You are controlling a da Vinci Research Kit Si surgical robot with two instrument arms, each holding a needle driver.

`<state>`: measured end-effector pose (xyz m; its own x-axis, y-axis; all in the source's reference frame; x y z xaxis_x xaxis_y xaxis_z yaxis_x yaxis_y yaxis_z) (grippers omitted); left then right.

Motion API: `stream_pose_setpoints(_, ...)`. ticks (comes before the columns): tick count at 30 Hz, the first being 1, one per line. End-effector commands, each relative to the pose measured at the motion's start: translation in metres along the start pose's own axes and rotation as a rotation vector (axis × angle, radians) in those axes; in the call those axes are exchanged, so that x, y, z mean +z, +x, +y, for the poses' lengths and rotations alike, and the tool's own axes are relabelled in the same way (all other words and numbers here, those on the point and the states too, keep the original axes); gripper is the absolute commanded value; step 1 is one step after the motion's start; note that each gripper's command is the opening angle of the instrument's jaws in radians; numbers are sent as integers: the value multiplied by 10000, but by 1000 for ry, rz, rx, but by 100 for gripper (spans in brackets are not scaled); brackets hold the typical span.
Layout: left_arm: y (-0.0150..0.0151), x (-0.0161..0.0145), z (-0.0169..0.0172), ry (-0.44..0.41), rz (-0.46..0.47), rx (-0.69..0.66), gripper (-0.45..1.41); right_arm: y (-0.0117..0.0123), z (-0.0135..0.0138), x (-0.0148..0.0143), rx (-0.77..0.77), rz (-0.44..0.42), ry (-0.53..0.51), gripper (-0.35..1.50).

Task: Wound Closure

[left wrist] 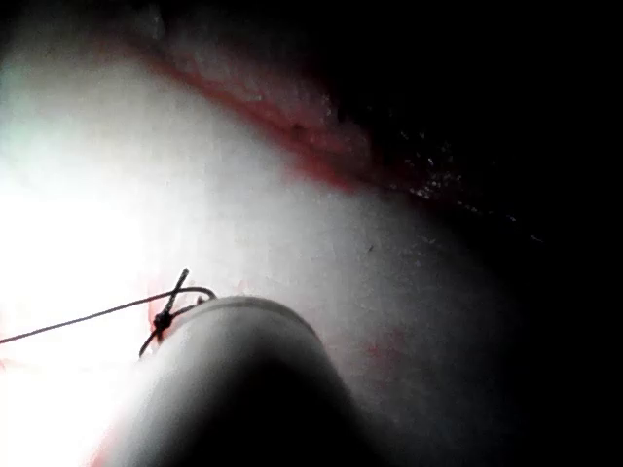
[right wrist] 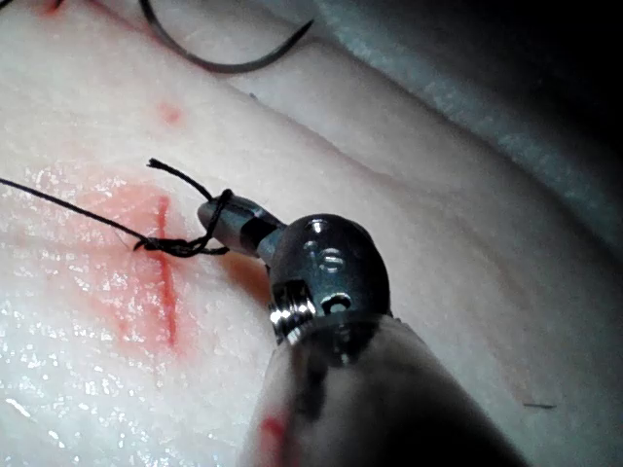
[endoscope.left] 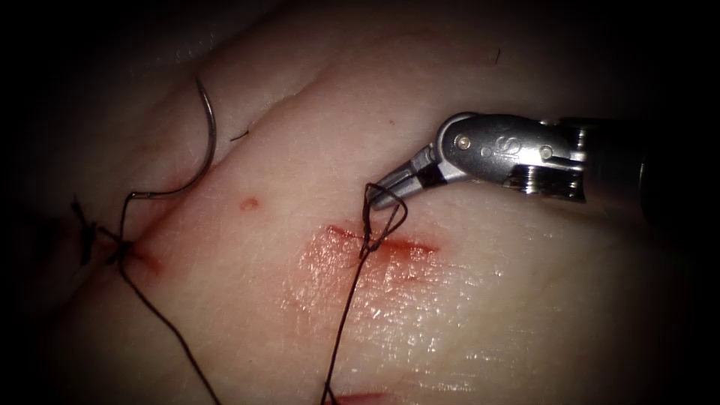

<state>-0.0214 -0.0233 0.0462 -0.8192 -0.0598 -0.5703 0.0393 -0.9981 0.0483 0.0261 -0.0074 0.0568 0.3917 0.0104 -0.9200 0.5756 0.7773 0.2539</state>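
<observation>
A: One tool, the right needle driver [endoscope.left: 391, 184], jaws closed on the thread [endoscope.left: 343, 322] at a loop just above the cut [endoscope.left: 386, 246].

B: And the curved needle [endoscope.left: 208, 131]?

A: Free on the tissue [endoscope.left: 525, 300], well left of those jaws, arcing away from them toward a knot [endoscope.left: 116, 247]. Not in the tissue, as far as I can tell. Left tool's jaws: cannot tell

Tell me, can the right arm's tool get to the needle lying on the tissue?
Probably yes. The needle lies free on the tissue, with nothing between. But the right tool is shut on the thread at the cut.
</observation>
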Motion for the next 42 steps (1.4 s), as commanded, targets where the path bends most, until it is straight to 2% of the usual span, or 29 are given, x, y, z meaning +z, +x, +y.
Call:
stream_pose_setpoints(1,1,2,3,-17,16,18,-45,-2,10,3,-3,-2,-4,-35)
stream_pose_setpoints(8,-3,-32,16,-108,82,43,-45,-10,18,-1,12,-22,-36,-35)
stream_pose_setpoints(9,-1,-41,22,-146,127,43,-45,-12,19,-1,19,-36,-57,-35)
stream_pose_setpoints(12,6,-51,32,-198,186,62,-45,-14,21,0,30,-52,-80,-35)
stream_pose_setpoints(16,18,-64,49,-312,290,84,-45,-15,23,0,48,-74,-110,-35)
stream_pose_setpoints(22,30,-75,66,-454,396,113,-45,-16,25,0,104,-63,-165,-35)
stream_pose_setpoints(24,30,-76,66,-473,407,124,-45,-16,25,0,135,-51,-186,-35)
stream_pose_setpoints(25,30,-75,67,-476,408,127,-45,-16,25,1,158,-42,-197,-35)
stream_pose_setpoints(27,31,-68,71,-494,418,136,-45,-15,26,2,342,35,-260,-35)
stream_pose_setpoints(29,32,-64,76,-514,416,144,-45,-15,28,2,460,64,-295,-35)
stream_pose_setpoints(34,34,-54,94,-584,405,170,-45,-15,32,5,741,79,-373,-35)
stream_pose_setpoints(42,34,-42,114,-664,417,180,-45,-18,37,6,816,89,-446,-35)
